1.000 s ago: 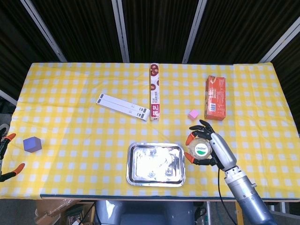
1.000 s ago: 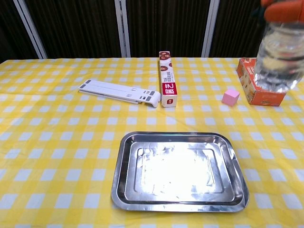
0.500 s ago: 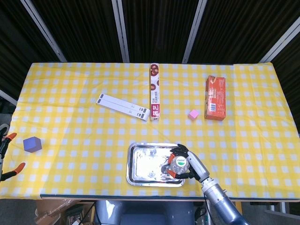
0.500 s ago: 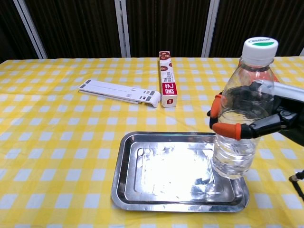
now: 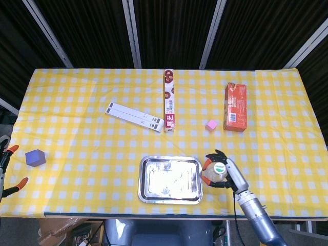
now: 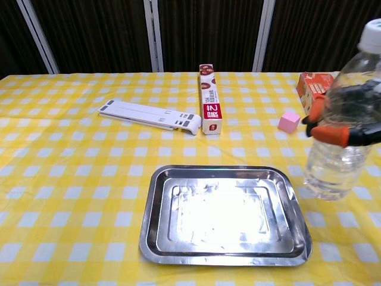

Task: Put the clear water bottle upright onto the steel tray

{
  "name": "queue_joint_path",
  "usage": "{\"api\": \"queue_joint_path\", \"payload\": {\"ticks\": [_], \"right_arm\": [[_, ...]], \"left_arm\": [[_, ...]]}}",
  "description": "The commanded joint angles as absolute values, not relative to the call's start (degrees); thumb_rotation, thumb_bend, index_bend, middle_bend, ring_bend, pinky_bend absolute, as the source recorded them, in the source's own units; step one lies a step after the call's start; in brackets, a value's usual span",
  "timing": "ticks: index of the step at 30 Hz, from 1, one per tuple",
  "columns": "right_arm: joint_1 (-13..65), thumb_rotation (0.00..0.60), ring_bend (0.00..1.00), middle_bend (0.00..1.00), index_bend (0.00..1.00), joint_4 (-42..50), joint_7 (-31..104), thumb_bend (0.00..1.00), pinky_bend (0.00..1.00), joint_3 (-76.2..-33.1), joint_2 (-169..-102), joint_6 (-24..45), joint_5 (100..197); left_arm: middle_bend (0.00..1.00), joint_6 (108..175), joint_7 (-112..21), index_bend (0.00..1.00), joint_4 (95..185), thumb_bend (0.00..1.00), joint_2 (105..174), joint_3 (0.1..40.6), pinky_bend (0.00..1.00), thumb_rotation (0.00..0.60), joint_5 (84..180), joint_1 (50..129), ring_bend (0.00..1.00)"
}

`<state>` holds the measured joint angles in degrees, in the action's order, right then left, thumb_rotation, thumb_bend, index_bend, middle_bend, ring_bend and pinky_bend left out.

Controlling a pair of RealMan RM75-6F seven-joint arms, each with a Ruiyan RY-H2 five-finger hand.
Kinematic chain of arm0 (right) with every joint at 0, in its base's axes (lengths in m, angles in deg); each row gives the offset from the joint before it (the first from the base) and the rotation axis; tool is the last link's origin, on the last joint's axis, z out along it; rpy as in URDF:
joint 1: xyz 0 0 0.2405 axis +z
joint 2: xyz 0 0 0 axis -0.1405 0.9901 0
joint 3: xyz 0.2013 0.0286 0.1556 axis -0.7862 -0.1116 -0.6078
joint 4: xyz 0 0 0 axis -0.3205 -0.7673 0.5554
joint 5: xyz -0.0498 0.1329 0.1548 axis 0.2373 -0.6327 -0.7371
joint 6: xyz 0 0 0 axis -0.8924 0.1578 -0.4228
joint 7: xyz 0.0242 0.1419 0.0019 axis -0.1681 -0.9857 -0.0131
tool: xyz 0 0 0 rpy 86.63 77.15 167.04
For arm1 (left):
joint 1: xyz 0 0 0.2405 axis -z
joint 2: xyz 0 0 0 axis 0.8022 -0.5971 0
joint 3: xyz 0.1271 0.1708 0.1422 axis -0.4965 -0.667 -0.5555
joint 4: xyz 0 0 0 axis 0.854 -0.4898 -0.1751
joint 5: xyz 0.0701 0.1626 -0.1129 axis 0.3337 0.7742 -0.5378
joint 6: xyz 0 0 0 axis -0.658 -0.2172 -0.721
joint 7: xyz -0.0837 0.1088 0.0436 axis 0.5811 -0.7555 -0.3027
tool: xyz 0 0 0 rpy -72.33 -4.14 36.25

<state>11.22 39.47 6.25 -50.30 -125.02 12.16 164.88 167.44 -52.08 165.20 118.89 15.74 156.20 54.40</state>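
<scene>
Table (image 5: pixel 77 133), yellow check cloth: sound, carrying all items. Steel tray (image 6: pixel 158 238) sits at the near centre edge, bare inside. Cling-film box (image 5: pixel 169 100) lies lengthwise behind it; white folding stand (image 5: pixel 134 116) to its left; orange carton (image 5: pixel 235 106) at the far right. Clear water bottle (image 6: pixel 342 119) is upright, cap on, and held off the surface — just beside the tray's right rim, not over it. Right hand (image 5: pixel 221 171) is clamped around the bottle's midsection, orange fingertips (image 6: pixel 324 134) wrapped across the front. Left hand (image 5: pixel 6 171) shows only at the left edge; its fingers are wide apart. Small items: blue cube (image 5: pixel 35 157) far left, pink cube (image 6: pixel 289 121) behind the bottle.

Risks, by judgement: the bottle's base is well above the raised rim, but could catch it if lowered too soon — that would tilt it or push the tray. A thin, flexible wall may slip or buckle under uneven grip. Releasing on the sloped inner edge would likely topple it.
</scene>
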Motion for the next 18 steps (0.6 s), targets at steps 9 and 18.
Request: {"api": "queue_joint_path", "payload": {"ticks": [9,18], "right_arm": [[7.1,0.6,0.24,0.54,0.76,35.98,-7.96,0.69,0.0,-49.83,-113.53,14.78,168.81],[12.0,0.6,0.24,0.54,0.76,41.89,1.95,0.69,0.0,-50.15,-124.25,10.17,169.55]], "left_arm": [[0.0,167.55,-53.46,0.14,165.7,0.21,119.41,15.18,0.0,0.6,157.34,54.42,0.0],[0.0,167.08,-52.32,0.14,165.48,0.21,119.02,15.51,0.0,0.6,156.51,54.57,0.0]]}}
